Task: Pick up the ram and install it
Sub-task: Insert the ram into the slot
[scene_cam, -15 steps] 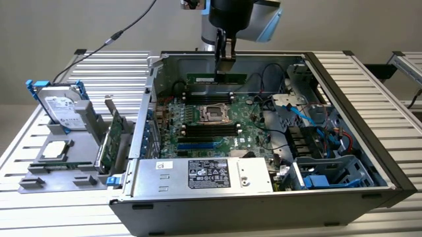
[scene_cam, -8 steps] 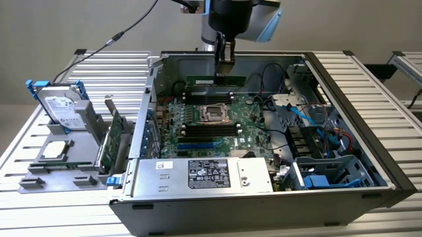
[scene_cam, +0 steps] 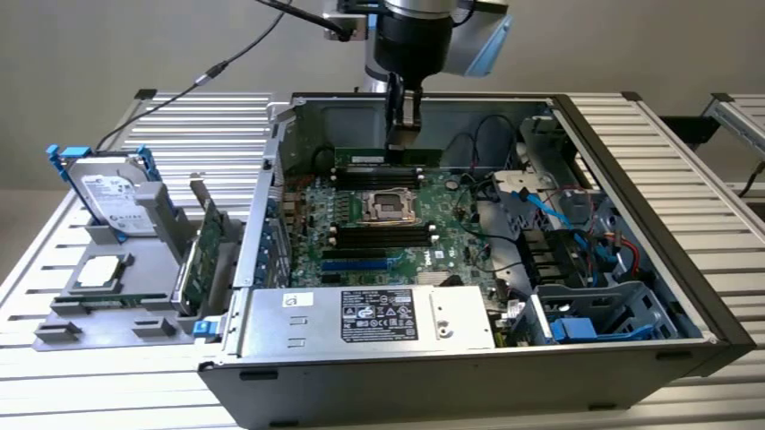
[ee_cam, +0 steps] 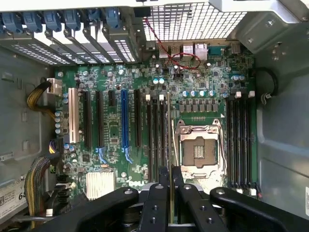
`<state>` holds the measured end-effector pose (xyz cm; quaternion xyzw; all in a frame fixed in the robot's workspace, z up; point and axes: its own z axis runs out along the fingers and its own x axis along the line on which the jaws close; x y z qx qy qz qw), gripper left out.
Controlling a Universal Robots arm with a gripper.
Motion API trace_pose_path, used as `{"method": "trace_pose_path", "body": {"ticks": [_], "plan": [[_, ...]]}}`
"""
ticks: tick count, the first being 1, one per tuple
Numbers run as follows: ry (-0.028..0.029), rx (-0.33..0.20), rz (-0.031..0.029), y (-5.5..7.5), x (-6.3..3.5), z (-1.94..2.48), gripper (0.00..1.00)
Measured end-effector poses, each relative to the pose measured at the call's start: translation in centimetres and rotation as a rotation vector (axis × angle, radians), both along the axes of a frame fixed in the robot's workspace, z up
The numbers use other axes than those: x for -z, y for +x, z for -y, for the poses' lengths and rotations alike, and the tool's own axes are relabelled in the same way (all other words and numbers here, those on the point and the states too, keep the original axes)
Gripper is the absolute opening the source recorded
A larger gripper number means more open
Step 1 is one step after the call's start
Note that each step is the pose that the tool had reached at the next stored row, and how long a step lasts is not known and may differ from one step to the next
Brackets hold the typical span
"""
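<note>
The ram [scene_cam: 371, 155] is a narrow green stick that hangs level inside the open computer case, just above the far black memory slots [scene_cam: 378, 173] of the motherboard [scene_cam: 347, 251]. My gripper [scene_cam: 407, 134] reaches straight down from above and is shut on the stick's top edge, near the middle of its length. In the wrist view the black fingers [ee_cam: 164, 186] press together around a thin green edge of the ram [ee_cam: 171, 200]. Below them lie the empty CPU socket [ee_cam: 199, 150] and the long black slots [ee_cam: 157, 135] beside it.
A second bank of memory slots [scene_cam: 382, 235] lies nearer than the CPU socket [scene_cam: 392, 204]. The power supply [scene_cam: 371, 318] fills the case front, and blue cables [scene_cam: 562, 215] run on the exterior view's right. Outside the case, a grey holder carries a hard drive [scene_cam: 114, 193] and a green expansion card [scene_cam: 206, 255].
</note>
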<state>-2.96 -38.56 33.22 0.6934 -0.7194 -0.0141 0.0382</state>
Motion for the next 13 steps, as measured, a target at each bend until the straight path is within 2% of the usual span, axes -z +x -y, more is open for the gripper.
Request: {"method": "trace_pose_path", "body": {"ticks": [1,2,4,5,13], "plan": [[0.0001,0.000,0.0001,-0.1,0.45,0.46,0.14],[-0.0001,0.000,0.0000,-0.4,1.73,1.18,0.14],[-0.0001,-0.012,0.0000,-0.4,4.35,1.19,0.14],[0.0001,-0.014,0.0001,-0.4,4.93,1.19,0.14],[-0.0001,-0.018,0.0000,-0.4,6.36,1.19,0.14]]}}
